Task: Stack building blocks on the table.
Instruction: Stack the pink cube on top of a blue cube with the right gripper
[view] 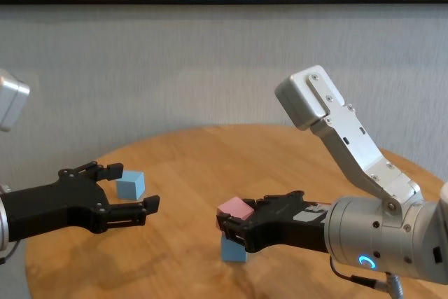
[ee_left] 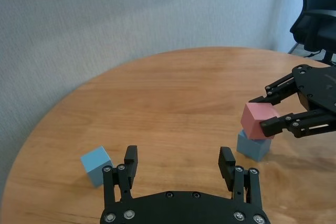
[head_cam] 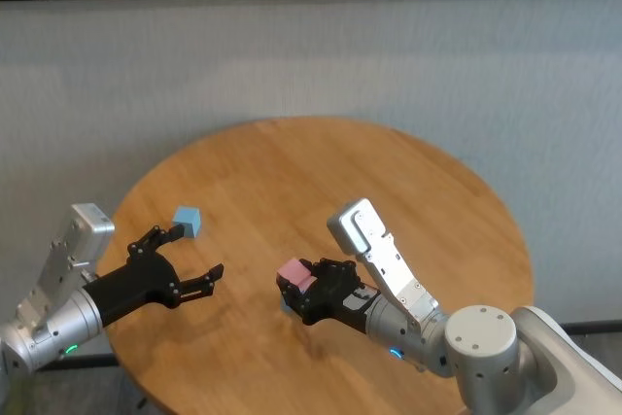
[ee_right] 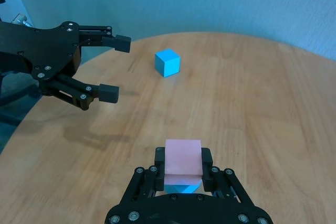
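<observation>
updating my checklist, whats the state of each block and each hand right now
pink block: gripped by the right hand, sitting tilted on a light blue block
light blue block under it: resting on the table
second light blue block: alone on the table, free, near the left hand
right hand: shut on the pink block
left hand: open, empty, above the table

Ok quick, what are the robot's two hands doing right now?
Left gripper: open, holding nothing, near a blue block.
Right gripper: shut on the pink block.
</observation>
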Controlling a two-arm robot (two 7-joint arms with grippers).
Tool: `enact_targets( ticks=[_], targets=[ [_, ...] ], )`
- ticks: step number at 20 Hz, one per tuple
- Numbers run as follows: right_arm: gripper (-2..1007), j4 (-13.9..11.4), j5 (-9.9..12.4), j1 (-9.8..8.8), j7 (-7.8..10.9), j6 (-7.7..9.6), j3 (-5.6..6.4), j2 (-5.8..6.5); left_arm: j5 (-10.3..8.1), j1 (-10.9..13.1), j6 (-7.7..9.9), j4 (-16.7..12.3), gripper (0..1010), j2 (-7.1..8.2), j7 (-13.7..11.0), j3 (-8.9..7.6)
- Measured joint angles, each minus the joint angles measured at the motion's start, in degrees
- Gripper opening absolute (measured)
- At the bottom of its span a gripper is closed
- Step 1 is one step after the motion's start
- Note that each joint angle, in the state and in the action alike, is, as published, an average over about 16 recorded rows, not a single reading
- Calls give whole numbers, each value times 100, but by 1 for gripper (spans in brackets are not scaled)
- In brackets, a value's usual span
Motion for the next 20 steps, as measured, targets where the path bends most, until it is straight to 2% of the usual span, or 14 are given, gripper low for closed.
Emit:
enact_targets(
  ticks=[20],
  targets=[
    [361, 37, -55, 10, -34, 55, 58, -78, 0, 0, 0, 0, 1000, 0, 0, 0]
  ],
)
